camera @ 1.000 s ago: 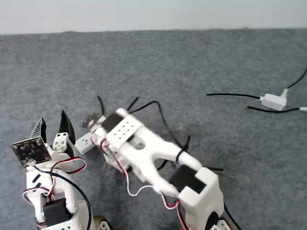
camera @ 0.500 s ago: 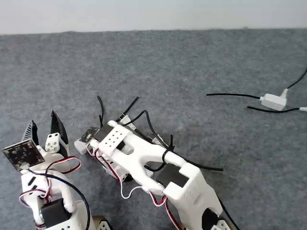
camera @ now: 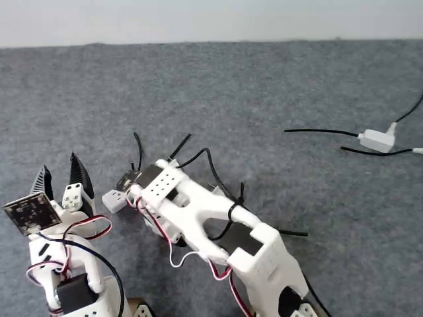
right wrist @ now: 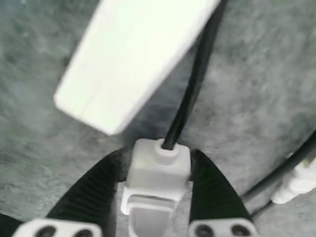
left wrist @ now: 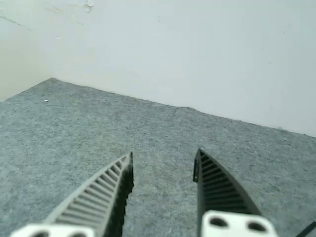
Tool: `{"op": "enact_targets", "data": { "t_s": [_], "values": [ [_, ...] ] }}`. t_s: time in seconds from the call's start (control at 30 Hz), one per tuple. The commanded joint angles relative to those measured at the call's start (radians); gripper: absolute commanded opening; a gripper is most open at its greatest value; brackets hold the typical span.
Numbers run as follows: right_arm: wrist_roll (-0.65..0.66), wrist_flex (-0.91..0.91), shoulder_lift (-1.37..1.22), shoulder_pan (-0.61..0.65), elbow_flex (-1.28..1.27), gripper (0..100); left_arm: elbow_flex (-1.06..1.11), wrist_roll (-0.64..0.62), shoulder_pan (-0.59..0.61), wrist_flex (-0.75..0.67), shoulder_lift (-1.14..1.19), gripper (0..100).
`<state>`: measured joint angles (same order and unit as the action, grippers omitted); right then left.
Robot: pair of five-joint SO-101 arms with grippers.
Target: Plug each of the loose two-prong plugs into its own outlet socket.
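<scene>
My right gripper (right wrist: 157,163) is shut on a white two-prong plug (right wrist: 158,170) whose black cord (right wrist: 190,94) runs away from it. Just beyond the plug lies a white outlet block (right wrist: 131,59), apart from it. From above, the right gripper (camera: 131,182) sits low over the carpet beside that outlet block (camera: 115,199). My left gripper (camera: 61,174) stands open at the near left, a short way from the block; its fingers (left wrist: 116,190) hold nothing, and the left gripper (left wrist: 164,155) faces bare carpet and the wall.
A second white adapter (camera: 377,140) with black cords (camera: 320,131) lies at the far right. Loose black cords (camera: 215,168) loop around the right arm. Grey carpet (camera: 264,86) covers the table up to a pale wall (camera: 211,20).
The right arm has dropped lower and closed on the plug. The left arm drew back a little, then held still. The outlet block shifted slightly.
</scene>
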<state>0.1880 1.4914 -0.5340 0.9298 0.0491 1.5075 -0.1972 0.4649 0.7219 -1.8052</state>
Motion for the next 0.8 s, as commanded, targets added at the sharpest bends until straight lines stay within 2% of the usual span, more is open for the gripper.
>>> {"op": "enact_targets", "data": {
  "t_s": [0.0, 0.13, 0.3, 0.53, 0.77],
  "values": [
    [0.052, -0.022, 0.013, 0.007, -0.037, 1.0, -0.027, -0.014, 0.000, -0.026, -0.015, 21],
    [0.058, -0.002, 0.031, -0.012, -0.031, 1.0, -0.018, -0.014, 0.000, -0.035, -0.015, 21],
    [0.086, 0.050, 0.191, -0.113, -0.018, 1.0, -0.004, -0.014, 0.000, -0.055, -0.015, 21],
    [0.198, 0.171, 0.527, -0.352, -0.020, 1.0, -0.002, -0.014, -0.002, -0.055, -0.015, 21],
    [0.345, 0.294, 0.751, -0.599, -0.083, 1.0, -0.001, -0.011, -0.026, -0.054, -0.015, 21]
  ]
}}
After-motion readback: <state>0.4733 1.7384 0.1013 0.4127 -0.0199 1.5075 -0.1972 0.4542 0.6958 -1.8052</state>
